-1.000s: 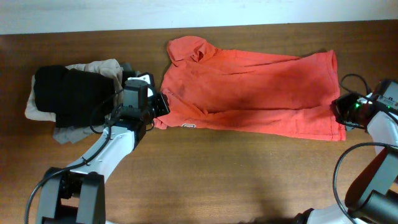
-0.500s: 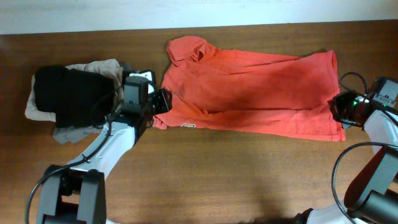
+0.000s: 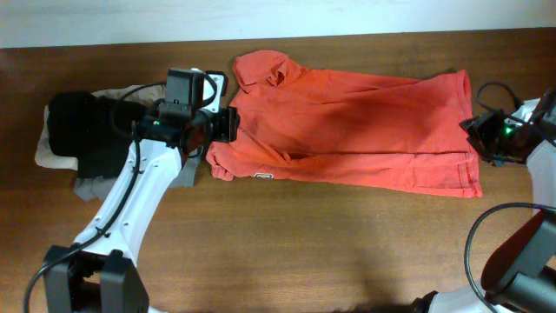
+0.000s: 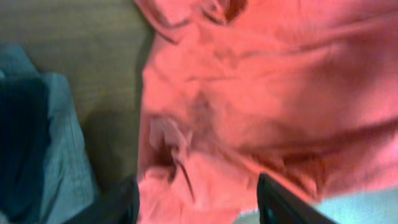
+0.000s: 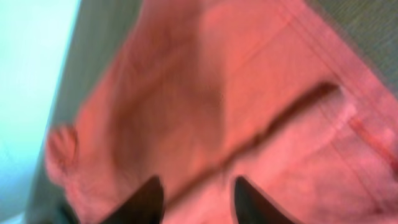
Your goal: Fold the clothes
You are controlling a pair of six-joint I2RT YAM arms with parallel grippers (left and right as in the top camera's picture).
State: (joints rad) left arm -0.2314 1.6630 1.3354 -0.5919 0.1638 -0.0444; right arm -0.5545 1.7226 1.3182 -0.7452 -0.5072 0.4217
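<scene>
Both arms have lifted off the T-shirt (image 3: pixel 347 130), left fingers (image 4: pixel 283 202) and right fingers (image 5: pixel 144 200) apart.

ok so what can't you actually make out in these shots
- white tag on the T-shirt: overhead, too small to read.
- folded pile: overhead, the left arm covers its right side, so the garment count is unclear.
- right gripper: right wrist view is blurred; whether the tips touch cloth is unclear.
- left gripper: left wrist view, same blur, same doubt.

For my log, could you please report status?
Left end effector open, right end effector open. T-shirt flat on table, unheld. Garment pile left of it, apart.
</scene>
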